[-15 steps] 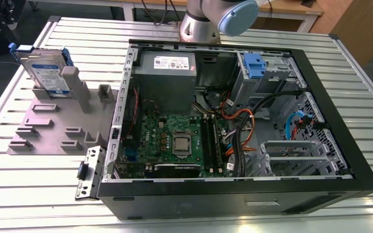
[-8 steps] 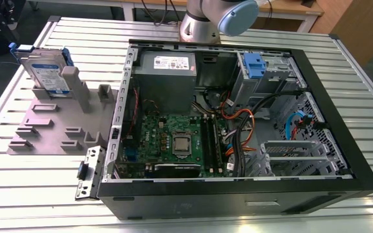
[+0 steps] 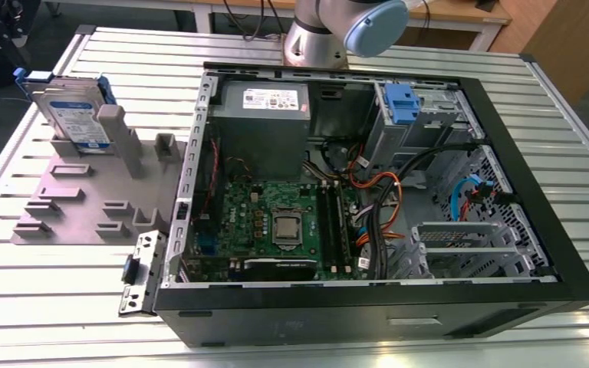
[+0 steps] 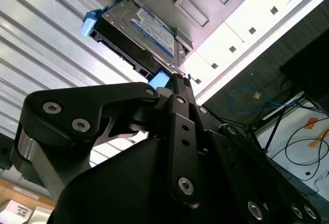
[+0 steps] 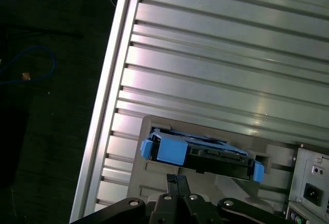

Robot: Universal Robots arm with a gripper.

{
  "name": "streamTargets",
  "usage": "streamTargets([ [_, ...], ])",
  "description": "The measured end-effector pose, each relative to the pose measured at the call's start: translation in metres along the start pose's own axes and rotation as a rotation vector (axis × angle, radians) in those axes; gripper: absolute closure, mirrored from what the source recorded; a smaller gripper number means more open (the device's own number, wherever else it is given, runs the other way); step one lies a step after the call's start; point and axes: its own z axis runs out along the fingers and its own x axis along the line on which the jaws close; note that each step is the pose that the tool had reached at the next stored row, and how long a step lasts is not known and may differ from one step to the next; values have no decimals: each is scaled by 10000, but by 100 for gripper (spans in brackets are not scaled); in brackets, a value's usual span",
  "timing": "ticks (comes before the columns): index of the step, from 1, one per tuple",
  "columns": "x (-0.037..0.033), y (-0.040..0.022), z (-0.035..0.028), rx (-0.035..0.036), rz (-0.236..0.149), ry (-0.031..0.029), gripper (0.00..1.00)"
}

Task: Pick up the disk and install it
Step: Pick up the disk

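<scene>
The disk (image 3: 74, 115) stands on edge in a grey slotted holder (image 3: 80, 199) near the desk (image 3: 70, 322) corner that is farthest away on the exterior view's left. Its labelled face shows and its blue bracket wraps round the rim. Nothing grips it; it sits in its slot, leaning slightly.

In both wrist views the tool (image 5: 176, 179) (image 4: 177, 77) points toward the disk (image 5: 205, 154) (image 4: 144, 29) and stays apart from it. Its black fingers (image 5: 181, 183) look drawn together at the tips with nothing held between them. In the first wrist view the disk shows edge-on, with blue bracket ends at both sides, seated in the holder (image 5: 136, 183) on the ribbed desk top (image 5: 231, 54) close to the desk's edge.

The open computer case (image 3: 376, 314) lies on its side across the middle of the desk, just beside the holder. Inside it, a grey power supply (image 3: 264, 100) sits along the far wall, the green motherboard (image 3: 274, 222) lies below that, and a small blue clip (image 3: 402, 103) sits in the drive bay toward the far corner on the exterior view's right. The arm (image 3: 320, 31) rises from behind the case at the desk's far edge.
</scene>
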Motion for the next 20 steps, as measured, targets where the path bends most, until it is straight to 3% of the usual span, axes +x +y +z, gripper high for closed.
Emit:
streamTargets([
  [9, 0, 0, 0, -1, -48, 2, 89],
  [20, 0, 0, 0, -10, -757, 33, 89],
])
